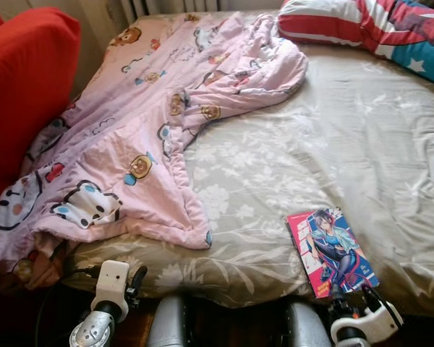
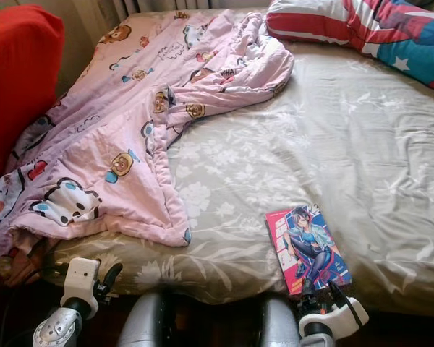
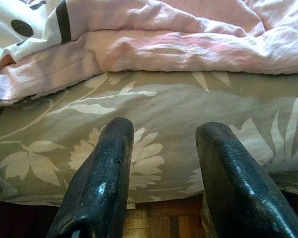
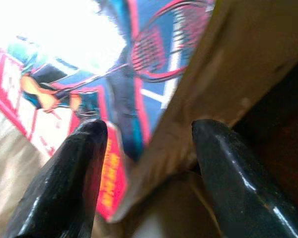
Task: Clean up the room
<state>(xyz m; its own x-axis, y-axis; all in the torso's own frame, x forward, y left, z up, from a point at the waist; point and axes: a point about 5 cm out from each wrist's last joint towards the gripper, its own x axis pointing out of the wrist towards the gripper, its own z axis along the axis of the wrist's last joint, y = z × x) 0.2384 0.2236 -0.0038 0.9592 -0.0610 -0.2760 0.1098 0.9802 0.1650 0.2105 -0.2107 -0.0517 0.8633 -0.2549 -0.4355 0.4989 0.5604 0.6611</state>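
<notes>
A pink cartoon-print blanket point(image 1: 130, 144) lies crumpled over the left half of a bed with a grey floral sheet point(image 1: 311, 137). A comic book point(image 1: 331, 249) with a red and blue cover lies flat at the bed's near right edge. My right gripper point(image 1: 353, 295) is open just below the book's near end; in the right wrist view the book point(image 4: 139, 64) has its near corner between the spread fingers point(image 4: 64, 178). My left gripper point(image 3: 161, 144) is open and low at the bed's near left edge, facing the sheet just under the blanket's hem point(image 3: 154, 49).
A striped red, white and blue pillow point(image 1: 369, 25) lies at the bed's far right. A red cushion point(image 1: 22, 79) stands against the bed's left side. A radiator point(image 1: 166, 6) is behind the bed. Wooden floor point(image 3: 154, 220) shows under the bed edge.
</notes>
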